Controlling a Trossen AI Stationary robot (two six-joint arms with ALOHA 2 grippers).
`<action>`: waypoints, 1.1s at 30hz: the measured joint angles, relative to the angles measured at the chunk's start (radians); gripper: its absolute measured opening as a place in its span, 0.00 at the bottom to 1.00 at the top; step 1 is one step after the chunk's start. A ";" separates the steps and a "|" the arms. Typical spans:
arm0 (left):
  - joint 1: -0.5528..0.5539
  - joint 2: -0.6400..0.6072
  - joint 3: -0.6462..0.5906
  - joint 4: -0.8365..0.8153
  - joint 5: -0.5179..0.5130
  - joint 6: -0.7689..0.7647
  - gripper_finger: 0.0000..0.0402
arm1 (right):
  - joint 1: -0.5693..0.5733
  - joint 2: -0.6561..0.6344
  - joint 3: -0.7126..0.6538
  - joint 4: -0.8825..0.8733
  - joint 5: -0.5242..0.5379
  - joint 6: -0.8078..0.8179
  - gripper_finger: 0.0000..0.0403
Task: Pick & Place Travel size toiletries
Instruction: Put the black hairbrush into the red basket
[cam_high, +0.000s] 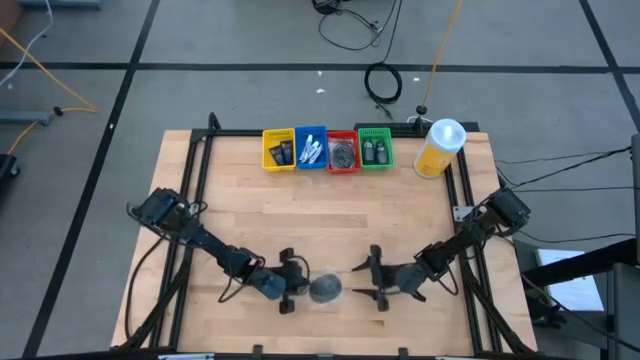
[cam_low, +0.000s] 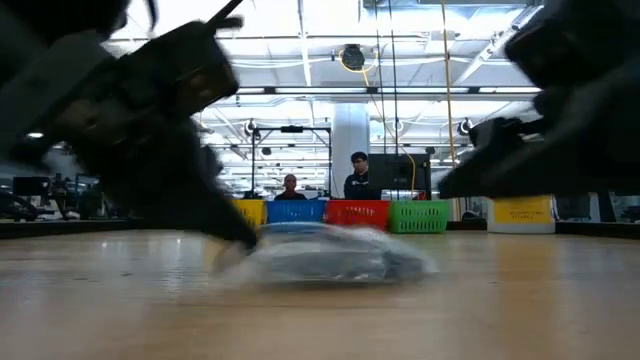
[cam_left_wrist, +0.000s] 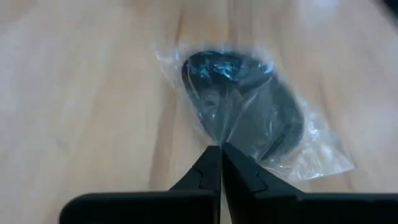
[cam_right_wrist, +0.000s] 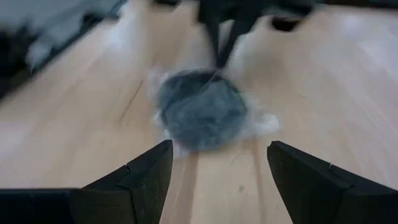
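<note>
One wrapped disc (cam_high: 325, 290) flat on tabletop (cam_high: 330, 220), wrap pinched by closed left end effector (cam_left_wrist: 221, 152); right end effector (cam_right_wrist: 217, 168) spread wide, just beside.

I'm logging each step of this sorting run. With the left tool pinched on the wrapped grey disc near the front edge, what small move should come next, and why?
Probably a short straight lift by the left tool. Its fingers are shut on the clear wrapper of the flat round grey disc, which rests on the wooden table. The right tool waits open beside it, and the red tray sits across the table.
</note>
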 joint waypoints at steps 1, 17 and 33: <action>0.010 -0.001 0.000 0.028 0.005 0.013 0.01 | 0.009 0.000 0.000 -0.013 -0.002 -0.051 0.63; 0.094 -0.029 0.001 0.298 0.075 0.115 0.00 | 0.037 -0.035 0.195 -0.360 0.280 -0.415 0.63; 0.050 -0.048 0.002 0.370 0.101 0.522 0.00 | -0.022 -0.189 -0.005 -0.169 -0.006 0.114 0.63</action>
